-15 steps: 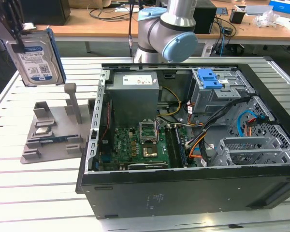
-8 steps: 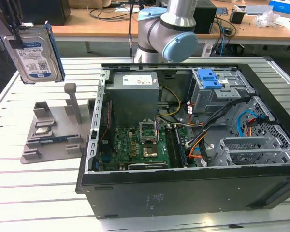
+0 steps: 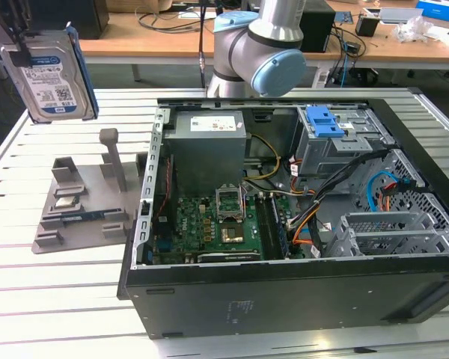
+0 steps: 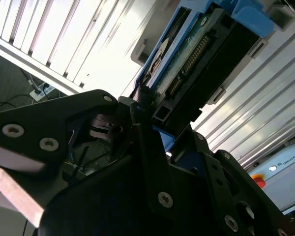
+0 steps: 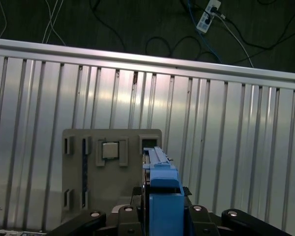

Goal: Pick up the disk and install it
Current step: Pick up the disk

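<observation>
While the fingers (image 4: 148, 143) pinch the hard drive (image 3: 51, 71) between them, it hangs upright, long axis vertical, above the grey parts holder (image 3: 78, 213) on the tabletop (image 3: 52, 299), well apart from the open computer case's drive cage (image 3: 335, 146) toward the exterior view's right.

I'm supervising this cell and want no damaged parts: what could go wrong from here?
The gripper clamps the disk by one end, high above the grey holder; a slip would likely drop it there. Cables cross the case beside the cage and might snag the disk.
</observation>
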Available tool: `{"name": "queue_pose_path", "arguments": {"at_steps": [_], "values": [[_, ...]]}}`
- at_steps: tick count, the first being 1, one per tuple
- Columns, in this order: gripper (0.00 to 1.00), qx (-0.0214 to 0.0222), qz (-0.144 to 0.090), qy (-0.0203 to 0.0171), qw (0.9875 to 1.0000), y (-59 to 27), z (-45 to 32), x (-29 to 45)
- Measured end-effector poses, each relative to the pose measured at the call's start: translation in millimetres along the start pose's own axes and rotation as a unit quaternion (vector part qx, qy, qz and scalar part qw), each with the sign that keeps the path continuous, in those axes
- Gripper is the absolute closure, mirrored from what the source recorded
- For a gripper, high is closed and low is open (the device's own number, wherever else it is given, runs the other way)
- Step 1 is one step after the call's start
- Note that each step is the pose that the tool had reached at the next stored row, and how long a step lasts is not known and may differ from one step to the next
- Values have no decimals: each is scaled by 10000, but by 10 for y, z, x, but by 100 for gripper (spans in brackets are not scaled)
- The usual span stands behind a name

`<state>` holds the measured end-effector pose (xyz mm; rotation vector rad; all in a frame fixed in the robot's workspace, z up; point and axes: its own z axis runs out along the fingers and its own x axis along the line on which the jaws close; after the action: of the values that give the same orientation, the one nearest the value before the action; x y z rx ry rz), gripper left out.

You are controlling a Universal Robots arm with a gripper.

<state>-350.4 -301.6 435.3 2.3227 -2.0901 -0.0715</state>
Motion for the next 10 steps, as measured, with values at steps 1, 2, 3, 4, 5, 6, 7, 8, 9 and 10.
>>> {"name": "queue_pose_path", "arguments": {"at_steps": [1,2,3,4,5,6,7,8,9,10], "values": [[63,1,0,-2,10000,0,0,0],[63,0,0,-2,10000,0,-1,0],[63,0,0,-2,10000,0,-1,0],[63,0,0,-2,10000,0,-1,0],[63,0,0,-3,10000,0,-1,0],[63,0,0,-3,10000,0,-1,0],[63,0,0,-3,10000,0,-1,0],[63,-1,0,-2,10000,-1,-1,0],[63,-1,0,-2,10000,-4,-2,1],[63,-1,0,-2,10000,-6,-2,1]]}}
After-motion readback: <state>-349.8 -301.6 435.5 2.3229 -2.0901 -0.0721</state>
